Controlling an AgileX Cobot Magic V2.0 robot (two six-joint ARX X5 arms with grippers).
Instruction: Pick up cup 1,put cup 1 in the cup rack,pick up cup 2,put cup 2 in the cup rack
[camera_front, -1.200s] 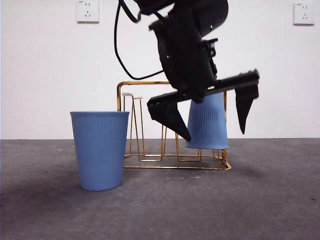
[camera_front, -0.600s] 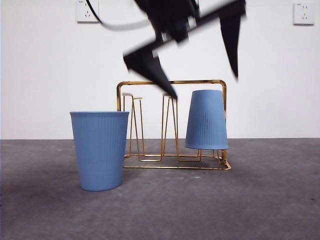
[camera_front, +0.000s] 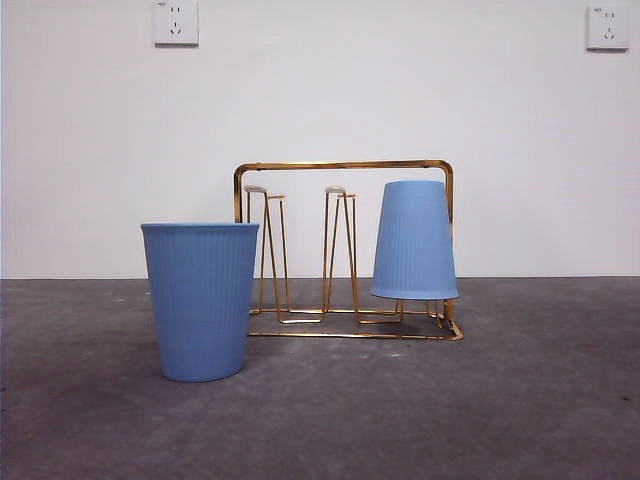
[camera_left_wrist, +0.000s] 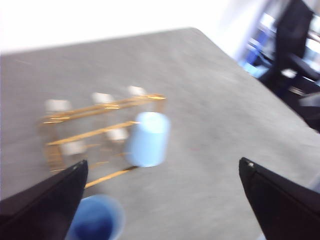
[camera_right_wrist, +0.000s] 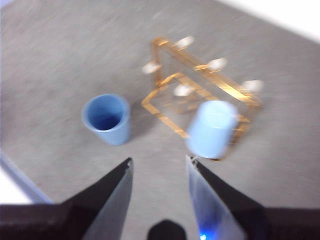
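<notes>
The gold wire cup rack (camera_front: 345, 165) stands at the middle of the table. One blue ribbed cup (camera_front: 415, 240) sits upside down on the prongs at the rack's right end. A second blue cup (camera_front: 200, 300) stands upright on the table, left of the rack and nearer the camera. Neither arm shows in the front view. My left gripper (camera_left_wrist: 162, 161) is open wide, high above the rack (camera_left_wrist: 95, 125), the inverted cup (camera_left_wrist: 147, 139) and the upright cup (camera_left_wrist: 97, 220). My right gripper (camera_right_wrist: 159, 158) is open and empty, high over the upright cup (camera_right_wrist: 106, 117), the rack (camera_right_wrist: 200, 85) and the inverted cup (camera_right_wrist: 212, 127).
The grey table (camera_front: 520, 400) runs back to a white wall with two sockets (camera_front: 176, 22). In the left wrist view, dark furniture (camera_left_wrist: 295, 45) stands beyond the table's edge.
An open black gripper that hung in front of the rack beside the inverted cup rose and left the front view. The inverted cup stays on the rack; the upright cup has not moved.
</notes>
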